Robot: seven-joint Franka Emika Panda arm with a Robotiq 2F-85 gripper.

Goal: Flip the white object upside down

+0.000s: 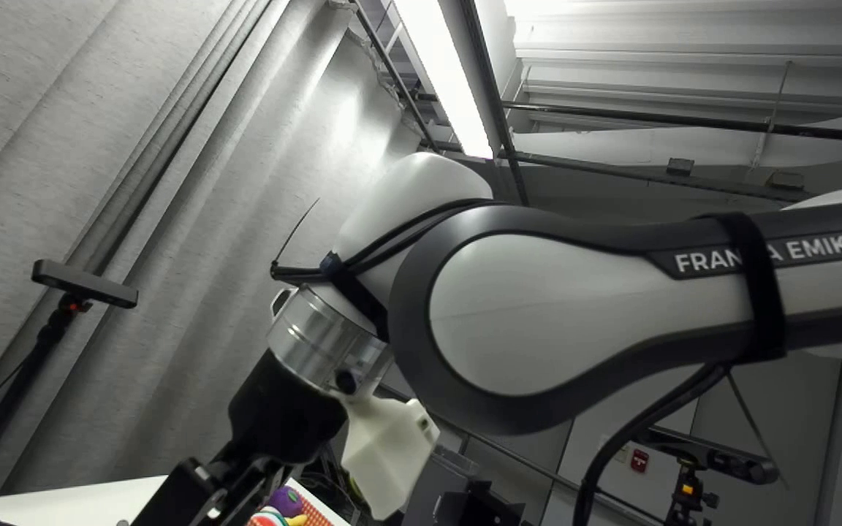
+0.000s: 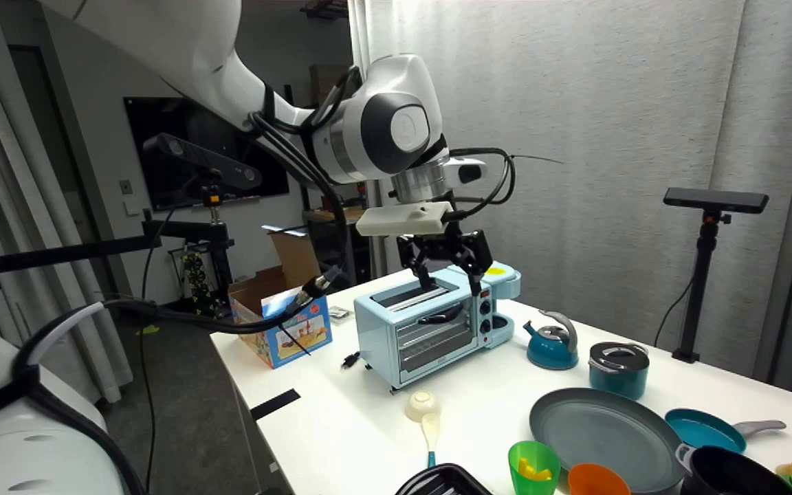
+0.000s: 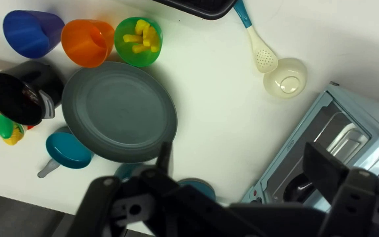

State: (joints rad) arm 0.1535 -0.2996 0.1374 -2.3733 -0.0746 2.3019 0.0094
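We've got the gripper (image 2: 452, 287) above the table (image 2: 337, 433), 2 fingers (image 3: 322, 171) spread w/ a gap btwn. White bowl (image 3: 283, 79) sits base up nr the toaster oven (image 2: 430, 337), slotted spoon (image 3: 256, 39) at its edge. On wrist cam we count 3 cups (image 3: 77, 46) nr the gray plate (image 3: 120, 105).

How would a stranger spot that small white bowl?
First find the pale blue toaster oven. Near its front corner, by the head of a long spoon, sits the white bowl. Unlike the spoon, the bowl is round and has no handle.
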